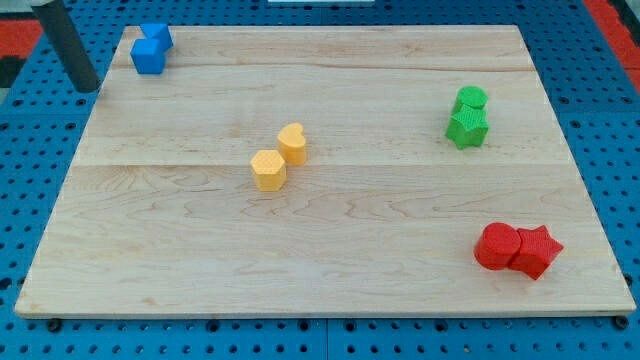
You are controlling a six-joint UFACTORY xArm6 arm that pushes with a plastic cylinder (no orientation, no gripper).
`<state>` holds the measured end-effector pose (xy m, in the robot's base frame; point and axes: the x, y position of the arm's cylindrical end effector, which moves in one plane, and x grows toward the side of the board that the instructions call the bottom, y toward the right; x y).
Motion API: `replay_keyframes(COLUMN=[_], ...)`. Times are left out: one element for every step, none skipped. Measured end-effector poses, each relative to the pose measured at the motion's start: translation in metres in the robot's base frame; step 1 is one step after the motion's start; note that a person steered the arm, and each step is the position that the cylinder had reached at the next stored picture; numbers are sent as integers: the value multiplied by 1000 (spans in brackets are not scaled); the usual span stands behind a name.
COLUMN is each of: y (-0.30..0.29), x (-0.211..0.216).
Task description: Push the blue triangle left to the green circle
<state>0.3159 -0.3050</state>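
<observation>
Two blue blocks touch at the board's top left corner: a small one that may be the triangle [158,36] and a blue cube [147,57] just below it. The green circle [471,98] sits at the right, touching a green star [467,129] below it. My tip [88,89] is just off the board's left edge, left of and slightly below the blue blocks, apart from them.
A yellow heart [292,143] and a yellow hexagon [268,170] touch near the middle. A red cylinder [495,246] and a red star [537,251] touch at the bottom right. The wooden board [350,290] lies on a blue pegboard.
</observation>
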Motion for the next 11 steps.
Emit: replay_keyframes(y=[0,0,1,18,45,93,112,117,173,231,263], x=[-22,-75,-78,-87,-94,-93,-94,-124,-97,-67,-46])
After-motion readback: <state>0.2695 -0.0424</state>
